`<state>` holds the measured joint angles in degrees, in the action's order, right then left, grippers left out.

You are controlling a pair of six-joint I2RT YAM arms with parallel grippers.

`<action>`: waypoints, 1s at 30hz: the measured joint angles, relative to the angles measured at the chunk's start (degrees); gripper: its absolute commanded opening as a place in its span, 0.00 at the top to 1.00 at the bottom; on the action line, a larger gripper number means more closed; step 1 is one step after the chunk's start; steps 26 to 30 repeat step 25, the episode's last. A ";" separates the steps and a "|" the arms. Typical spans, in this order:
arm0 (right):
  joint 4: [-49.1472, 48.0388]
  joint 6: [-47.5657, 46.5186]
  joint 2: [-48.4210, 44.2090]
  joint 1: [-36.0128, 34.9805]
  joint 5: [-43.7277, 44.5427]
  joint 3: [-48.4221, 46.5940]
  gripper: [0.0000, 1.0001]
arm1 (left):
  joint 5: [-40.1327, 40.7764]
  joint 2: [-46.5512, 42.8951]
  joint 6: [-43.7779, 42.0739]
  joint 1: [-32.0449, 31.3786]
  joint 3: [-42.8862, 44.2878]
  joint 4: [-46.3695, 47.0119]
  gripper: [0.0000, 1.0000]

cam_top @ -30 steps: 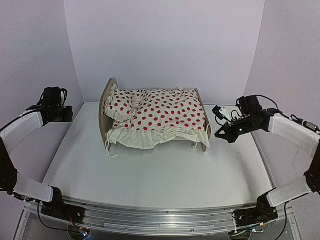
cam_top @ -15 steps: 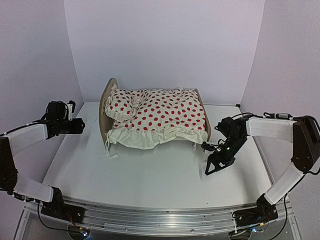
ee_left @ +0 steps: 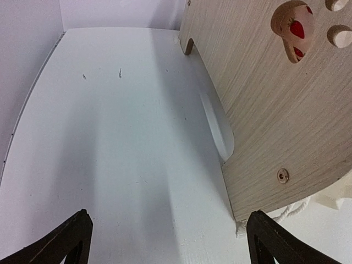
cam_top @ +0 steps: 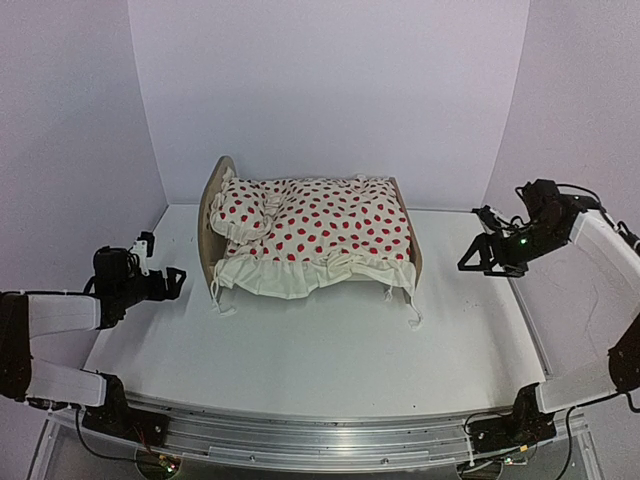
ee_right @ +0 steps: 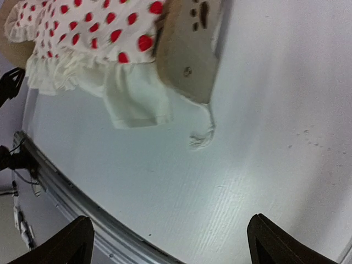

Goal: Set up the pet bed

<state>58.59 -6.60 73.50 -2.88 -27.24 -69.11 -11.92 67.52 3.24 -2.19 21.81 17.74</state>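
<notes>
A white table (cam_top: 330, 350) forms the floor of a small booth closed in by three plain, pale lilac walls: the far wall (cam_top: 330, 90), the left wall (cam_top: 60, 100) and the right wall (cam_top: 580, 90). The light is soft and even, casting only faint shadows. A few dark specks (ee_left: 102, 73) mark the tabletop at the far left. A brushed metal rail (cam_top: 320, 435) runs along the near edge.

The small light-wood pet bed (ee_left: 264, 110) shows fine straight grain, sanded smooth and matt. The cream red-dotted ruffled duvet (cam_top: 330, 235) is soft, creased cloth; the white table (ee_left: 121, 148) is smooth and matt, with faint scuffs.
</notes>
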 measured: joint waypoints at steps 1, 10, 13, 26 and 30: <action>-1.61 0.70 -0.02 0.90 2.95 0.16 0.02 | 0.43 -0.31 0.35 0.00 -1.31 1.85 0.00; -53.69 4.18 -5.76 2.00 23.43 39.67 0.02 | 5.27 -1.20 1.76 0.01 -9.01 14.61 0.00; -61.96 5.56 -3.75 2.00 27.96 45.64 0.02 | 6.21 -1.20 2.05 -0.01 -9.58 14.75 0.00; -86.75 11.26 -0.97 2.00 37.08 55.81 0.02 | 9.64 0.07 3.71 0.01 -9.31 13.59 0.00; -86.75 11.26 -0.97 2.00 37.08 55.81 0.02 | 9.64 0.07 3.71 0.01 -9.31 13.59 0.00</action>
